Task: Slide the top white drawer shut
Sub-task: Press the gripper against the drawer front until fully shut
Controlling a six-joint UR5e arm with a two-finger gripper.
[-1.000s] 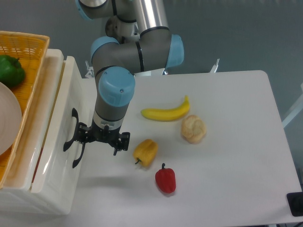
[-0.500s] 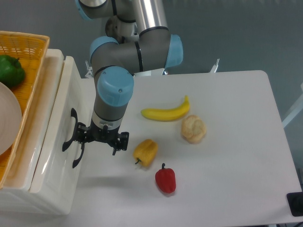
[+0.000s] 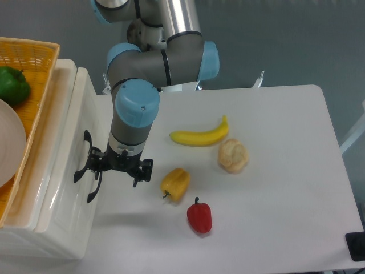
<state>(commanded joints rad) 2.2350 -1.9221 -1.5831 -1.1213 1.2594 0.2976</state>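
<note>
A: The top white drawer, where is it?
B: At the bench's left edge, nearly pushed in.
A: And the hand?
B: Against the drawer's black handle; the hand is open.

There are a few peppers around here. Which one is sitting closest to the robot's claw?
The yellow pepper, lying on the table just right of the gripper. The red pepper lies farther out, and the green pepper sits up in the orange basket.

Your arm reaches down from the far side, wrist vertical, with the claw low at the left; its fingers are parted.
</note>
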